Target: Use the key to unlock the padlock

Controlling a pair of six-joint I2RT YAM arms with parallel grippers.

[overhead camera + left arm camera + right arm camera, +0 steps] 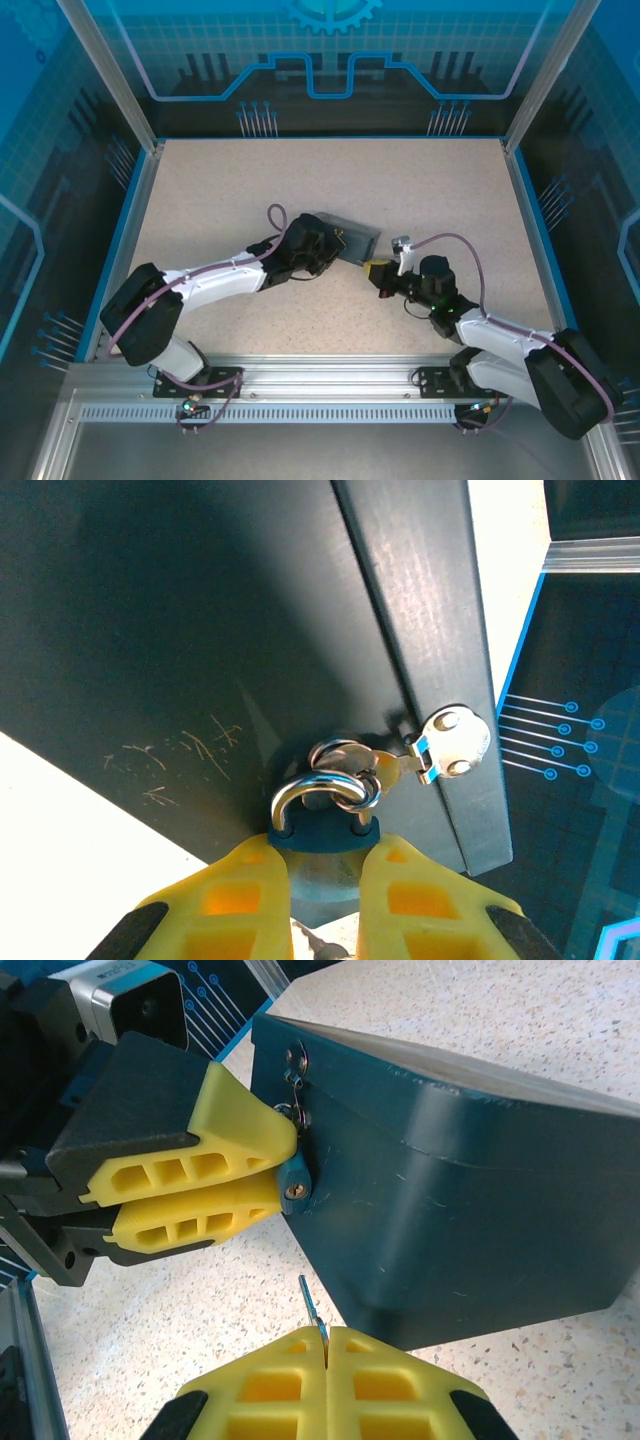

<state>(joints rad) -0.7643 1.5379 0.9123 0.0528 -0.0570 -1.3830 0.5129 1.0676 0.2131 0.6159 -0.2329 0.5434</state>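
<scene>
Right wrist | key (312, 1308) between right fingers (385, 1385) | padlock (294, 1182) between left fingers (200, 1155)

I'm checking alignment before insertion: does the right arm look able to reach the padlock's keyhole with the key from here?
Probably yes. The right hand grips the key tip-up, the left hand holds the padlock with its keyhole facing the key, and only open air lies between.
</scene>
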